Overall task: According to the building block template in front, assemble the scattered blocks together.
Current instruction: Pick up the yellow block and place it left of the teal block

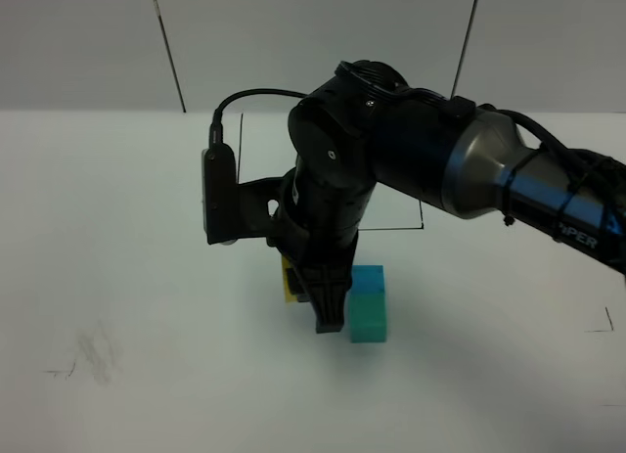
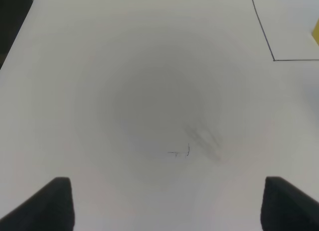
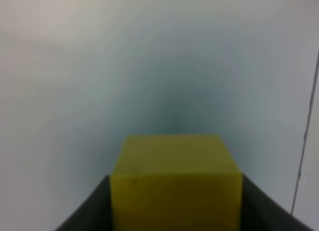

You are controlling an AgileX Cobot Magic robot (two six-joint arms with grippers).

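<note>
Only legible text: white letters "PER" on the right arm (image 1: 577,233), apparently cut off at the start by a cable tie. Table (image 2: 149,66) carries faint pen marks, not readable as characters. Nothing else legible.

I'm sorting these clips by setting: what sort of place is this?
Probably a lab test bench: a plain white table with thin black marker lines, bare pale walls behind, and only toy cubes, like the yellow block in the right gripper.
</note>
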